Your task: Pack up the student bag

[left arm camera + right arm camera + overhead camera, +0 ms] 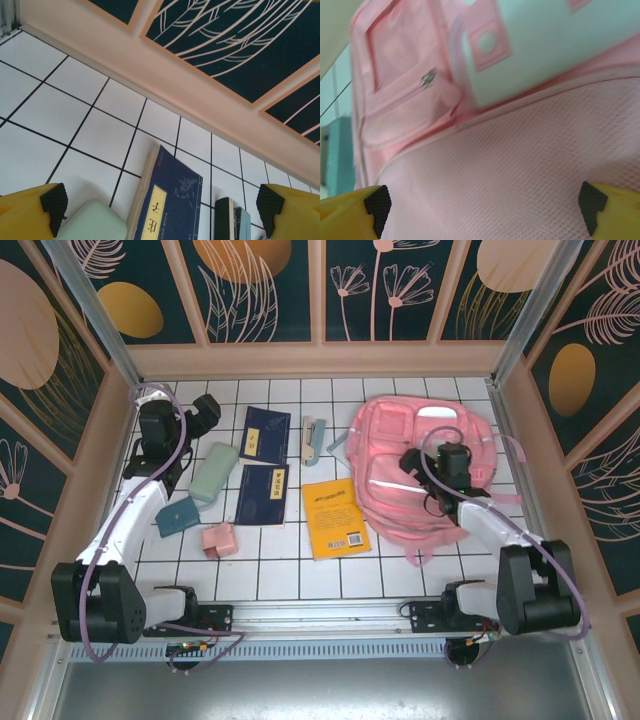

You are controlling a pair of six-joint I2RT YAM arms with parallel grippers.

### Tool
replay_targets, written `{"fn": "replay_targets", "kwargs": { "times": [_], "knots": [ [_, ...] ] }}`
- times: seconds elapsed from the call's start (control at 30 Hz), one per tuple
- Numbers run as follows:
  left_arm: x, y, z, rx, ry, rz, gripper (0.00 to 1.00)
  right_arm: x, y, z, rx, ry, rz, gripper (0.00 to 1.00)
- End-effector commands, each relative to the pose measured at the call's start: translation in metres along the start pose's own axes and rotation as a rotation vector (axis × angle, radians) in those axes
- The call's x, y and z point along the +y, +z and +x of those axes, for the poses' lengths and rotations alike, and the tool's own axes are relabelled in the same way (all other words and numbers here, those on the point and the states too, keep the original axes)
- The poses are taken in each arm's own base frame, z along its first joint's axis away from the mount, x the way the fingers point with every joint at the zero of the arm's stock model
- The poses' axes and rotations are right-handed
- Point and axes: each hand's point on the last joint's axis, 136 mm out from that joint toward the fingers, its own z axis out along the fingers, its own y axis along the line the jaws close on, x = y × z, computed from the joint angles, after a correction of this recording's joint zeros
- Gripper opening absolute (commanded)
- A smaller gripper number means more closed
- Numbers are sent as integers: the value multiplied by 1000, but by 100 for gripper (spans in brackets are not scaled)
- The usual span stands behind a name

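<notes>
The big pink student bag [385, 440] lies flat on the white tiled table [300, 575], on the right side near the back wall. The right claw [420, 465] hangs just over the middle of the bag. In the right wrist view the right claw [485, 215] is spread wide and holds nothing, and the bag's soft pink mesh [520, 165] is right under it, with a small zipper pull [427, 78] higher up. The left claw [208, 410] is up by the back left corner of the table. In the left wrist view the left claw [160, 217] is spread wide too and holds nothing. Below it are a dark blue book [172, 205] and a pale green pouch [95, 222]. From above, a second blue book [262, 494], a yellow book [335, 517], a small teal pouch [177, 516] and a small pink box [219, 539] lie on the table to the left of the bag.
</notes>
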Motion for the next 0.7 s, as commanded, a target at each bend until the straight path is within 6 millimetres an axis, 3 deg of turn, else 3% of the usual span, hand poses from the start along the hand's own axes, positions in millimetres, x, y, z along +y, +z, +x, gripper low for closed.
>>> {"fn": "replay_targets", "kwargs": {
  "times": [0.0,0.2,0.33,0.4,0.5,0.67],
  "knots": [
    [-10,0,4,31,3,23,99,23,21,65,238,70,-66,99],
    [-10,0,20,86,24,19,98,90,59,77,311,-3,-139,99],
    [-16,1,47,150,-3,38,96,136,80,80,364,-46,-186,99],
    [-25,3,65,185,-11,56,94,150,82,74,351,-81,-184,99],
    [-43,8,98,254,-24,89,91,156,74,54,291,-130,-151,99],
    [-69,22,157,407,-55,116,83,129,56,10,176,-242,-26,99]
  ]
}}
